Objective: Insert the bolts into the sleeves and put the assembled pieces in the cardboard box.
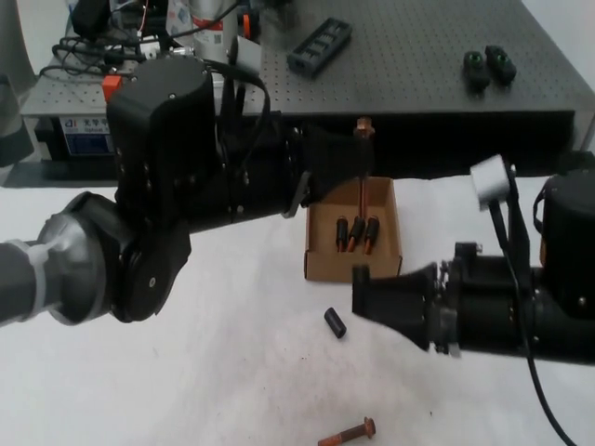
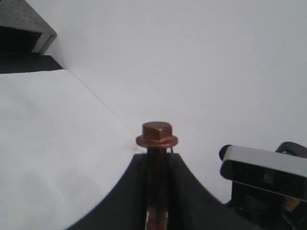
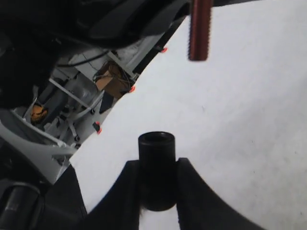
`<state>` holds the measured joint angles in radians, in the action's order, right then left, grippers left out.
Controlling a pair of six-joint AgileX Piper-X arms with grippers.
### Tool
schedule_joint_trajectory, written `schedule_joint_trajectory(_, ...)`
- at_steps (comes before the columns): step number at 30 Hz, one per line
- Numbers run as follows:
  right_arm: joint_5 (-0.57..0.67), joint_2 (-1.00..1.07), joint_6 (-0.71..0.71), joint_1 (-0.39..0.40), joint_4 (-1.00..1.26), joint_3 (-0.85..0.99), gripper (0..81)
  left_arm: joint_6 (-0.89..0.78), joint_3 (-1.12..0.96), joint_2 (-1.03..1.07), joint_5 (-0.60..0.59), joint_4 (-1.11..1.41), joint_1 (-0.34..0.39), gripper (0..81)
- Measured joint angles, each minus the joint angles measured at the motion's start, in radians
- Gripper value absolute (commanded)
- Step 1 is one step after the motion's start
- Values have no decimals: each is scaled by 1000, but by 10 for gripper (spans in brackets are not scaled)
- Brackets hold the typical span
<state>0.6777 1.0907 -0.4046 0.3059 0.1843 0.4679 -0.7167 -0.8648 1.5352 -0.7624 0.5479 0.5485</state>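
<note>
My left gripper (image 2: 156, 162) is shut on a copper bolt (image 2: 156, 135), gripping its shank with the hex head sticking out past the fingertips. In the high view this bolt (image 1: 363, 177) hangs upright over the far edge of the cardboard box (image 1: 321, 265), which holds three assembled pieces (image 1: 356, 233). My right gripper (image 3: 157, 168) is shut on a black sleeve (image 3: 156, 148), open bore facing outward, and sits just in front of the box (image 1: 370, 290). The bolt's threaded end (image 3: 200, 28) hangs a little beyond the sleeve.
A loose black sleeve (image 1: 335, 322) and a loose copper bolt (image 1: 350, 432) lie on the white cloth in front of the box. Behind, a dark perforated bench carries a black tray (image 1: 319, 45) and two black parts (image 1: 488, 65). Cables crowd the back left.
</note>
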Motion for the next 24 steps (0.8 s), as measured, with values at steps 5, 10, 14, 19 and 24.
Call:
schedule_joint_trajectory(5, -78, 23, -25, 0, 84, 0, 13, -10, 0, 0, -38, 8, 0, 6)
schedule_joint_trajectory(10, -108, 23, -25, 0, 126, 0, 13, -10, 0, 0, -67, 11, 0, 6)
schedule_joint_trajectory(14, -125, 25, -25, 1, 165, 0, 13, -10, 6, 0, -73, 11, -1, 6)
schedule_joint_trajectory(19, -133, 26, -25, 1, 170, 0, 13, -10, 8, 0, -73, 11, -1, 6)
schedule_joint_trajectory(24, -146, 26, -25, 3, 187, 0, 13, -10, 8, 0, -88, 13, -1, 95)
